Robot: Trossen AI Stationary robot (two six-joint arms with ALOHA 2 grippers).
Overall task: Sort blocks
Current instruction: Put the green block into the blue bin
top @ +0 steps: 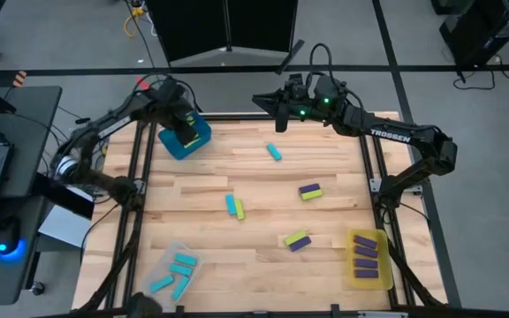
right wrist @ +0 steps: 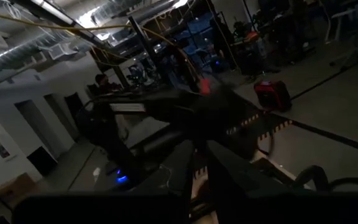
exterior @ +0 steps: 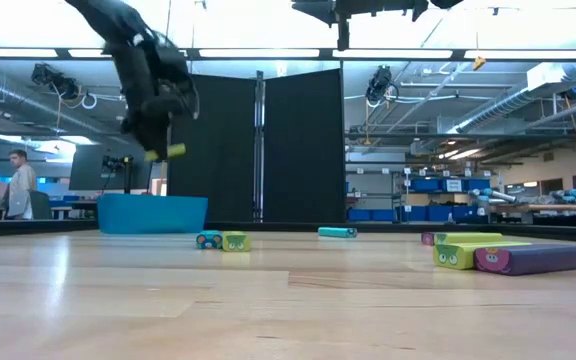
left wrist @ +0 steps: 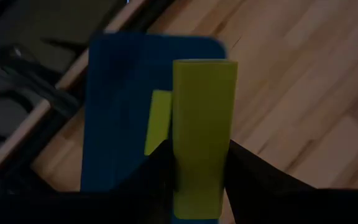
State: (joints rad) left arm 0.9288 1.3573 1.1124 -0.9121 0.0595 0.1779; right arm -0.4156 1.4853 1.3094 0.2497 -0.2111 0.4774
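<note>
One lime green rectangular block (left wrist: 202, 134) hangs clamped above the blue bin, where another lime block (left wrist: 159, 121) lies. A cyan bar (top: 274, 152), cyan-lime pair (top: 235, 207) and two purple-lime pairs (top: 310, 191) (top: 297, 239) lie loose on the worktop. Cyan bars (top: 180, 268) and purple bars (top: 366, 252) lie binned.

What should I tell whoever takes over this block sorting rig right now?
Left gripper: shut on a lime block, above the blue bin at the table's far left; one lime block already inside.
Right gripper: raised beyond the far edge, holding nothing visible.
Done: cyan blocks in the clear bin, purple blocks in the yellow bin.
Left: drop the held block, then sort the lone cyan block and three mixed pairs mid-table.
</note>
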